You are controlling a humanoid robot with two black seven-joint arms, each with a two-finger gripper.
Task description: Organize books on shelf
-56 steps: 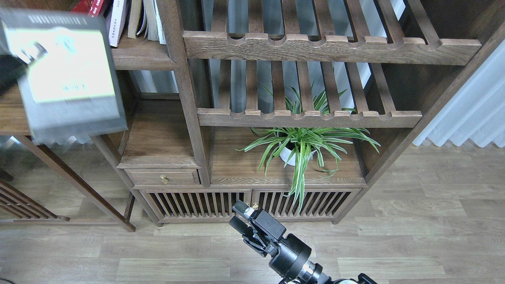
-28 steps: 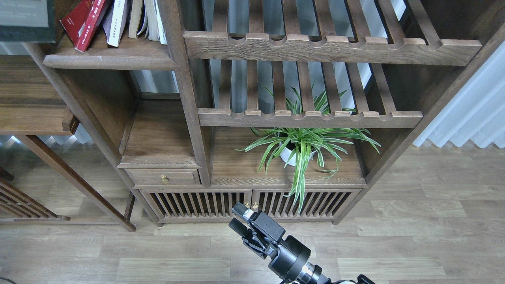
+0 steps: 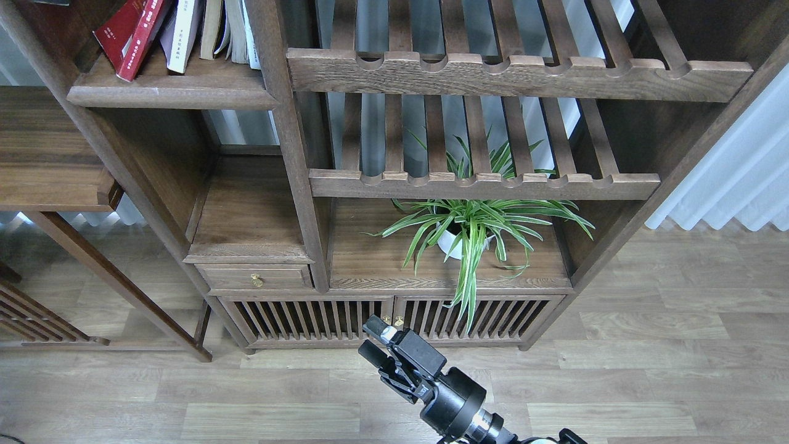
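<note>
The shelf is a dark-brown board with a rounded front edge at the upper left. On it a red book leans to the right against a pale lavender-white book, with more pale books beside them. The black-grey book is out of view. My left gripper is out of view too. My right gripper is low at the bottom centre, in front of the cabinet doors, open and empty, far below the shelf.
Two slatted racks with scalloped rails fill the middle and right. A potted spider plant stands under the lower rack. A small drawer and a side table are at the left. A curtain hangs at the right.
The black-grey book, held large at the upper left a second ago, has risen out of the top left corner. The red and lavender-white books now show. The right arm has not moved.
</note>
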